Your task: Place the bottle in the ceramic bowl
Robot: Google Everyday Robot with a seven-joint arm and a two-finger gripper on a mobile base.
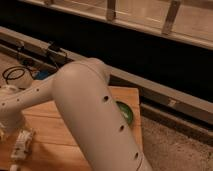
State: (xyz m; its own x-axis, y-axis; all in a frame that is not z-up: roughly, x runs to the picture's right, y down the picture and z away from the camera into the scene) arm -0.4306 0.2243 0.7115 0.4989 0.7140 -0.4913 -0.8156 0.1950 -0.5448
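The white bottle [21,145] lies on the wooden table [55,125] at the lower left, free of any grip. The green ceramic bowl [126,113] sits near the table's right edge, and my white arm hides its left part. The arm [95,120] fills the middle of the camera view and reaches left. My gripper [3,131] is at the left frame edge, just above and left of the bottle, mostly cut off.
A black cable coil [15,75] lies on the floor at the far left. A long metal rail [165,95] and a dark wall run behind the table. Speckled floor [175,150] lies to the right of the table.
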